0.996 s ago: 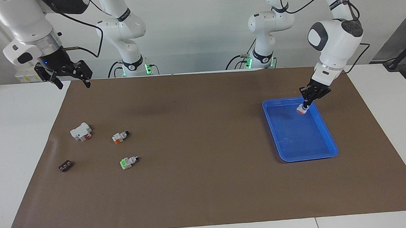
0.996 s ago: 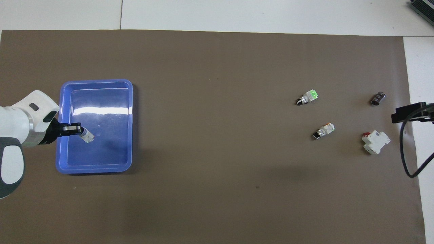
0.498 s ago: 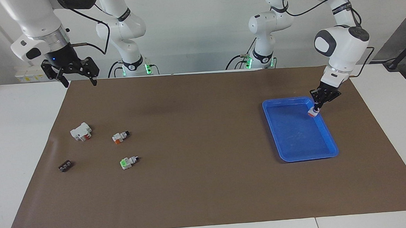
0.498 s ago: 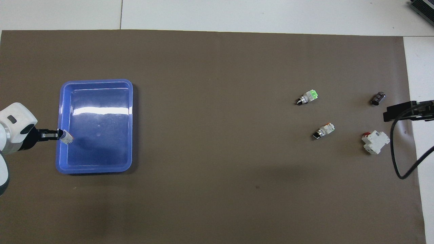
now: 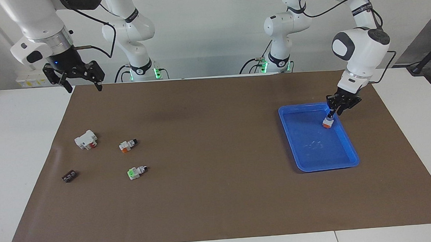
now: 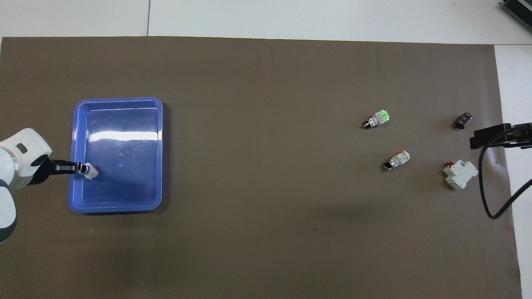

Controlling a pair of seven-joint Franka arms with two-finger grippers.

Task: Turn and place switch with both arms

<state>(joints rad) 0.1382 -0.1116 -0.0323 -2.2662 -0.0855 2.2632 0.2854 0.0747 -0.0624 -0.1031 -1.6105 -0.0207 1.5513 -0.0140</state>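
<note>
Two arms up. Left claw (image 5: 332,116) low in blue tray (image 5: 345,163), at orange-sided switch (image 5: 327,123) on tray floor by edge; grip or release unclear. Right claw (image 5: 82,87) spread, empty, waiting over table corner. Green switch (image 5: 136,172) on brown mat (image 5: 219,194).

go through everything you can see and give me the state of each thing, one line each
Small white switch with orange-red end: in the tray, at the left gripper's tip.
Blue plastic tray: flat on the brown mat.
Left gripper: low over the tray, on the switch's top.
Right gripper: open, raised, waiting.
White switch with green face: lying on the mat.
White switch with orange side: lying on the mat.
Bigger white block with red patch: on the mat.
Tiny dark brown piece: on the mat.
</note>
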